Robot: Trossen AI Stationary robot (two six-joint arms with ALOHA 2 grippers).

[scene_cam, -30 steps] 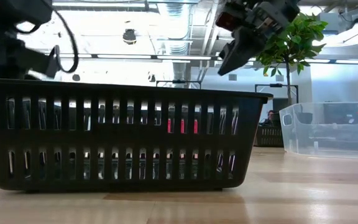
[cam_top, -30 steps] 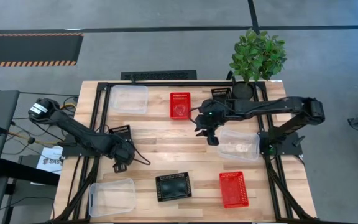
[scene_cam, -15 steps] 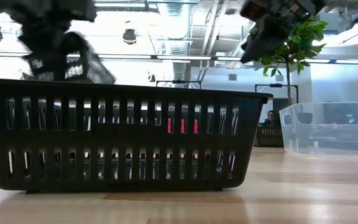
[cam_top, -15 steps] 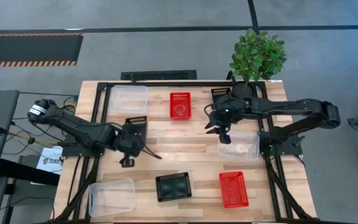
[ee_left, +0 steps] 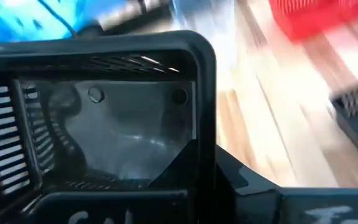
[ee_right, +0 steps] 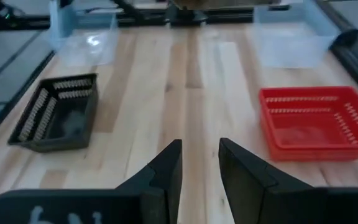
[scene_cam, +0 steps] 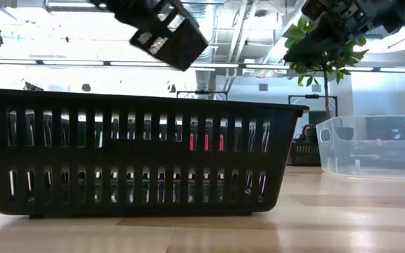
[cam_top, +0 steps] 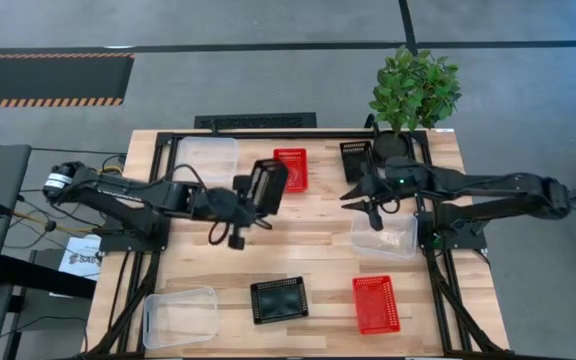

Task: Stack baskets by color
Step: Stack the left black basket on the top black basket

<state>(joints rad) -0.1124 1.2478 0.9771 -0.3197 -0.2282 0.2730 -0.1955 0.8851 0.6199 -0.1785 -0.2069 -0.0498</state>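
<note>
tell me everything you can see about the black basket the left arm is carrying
The small black rectangular plastic mesh basket has slotted walls, a thick rounded rim and a solid-looking floor. It is lifted clear of the wooden table and tipped steeply on its side, hanging beside the red mesh basket at the far edge. The left tool is shut on its rim; nothing else touches it. In the low view it hangs tilted above the nearer black basket.

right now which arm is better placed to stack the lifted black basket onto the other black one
Left. Its end effector already grips the black mesh plastic basket, airborne. The second black mesh basket sits at the table's near edge. The right end effector is empty, over the clear translucent basket.
</note>
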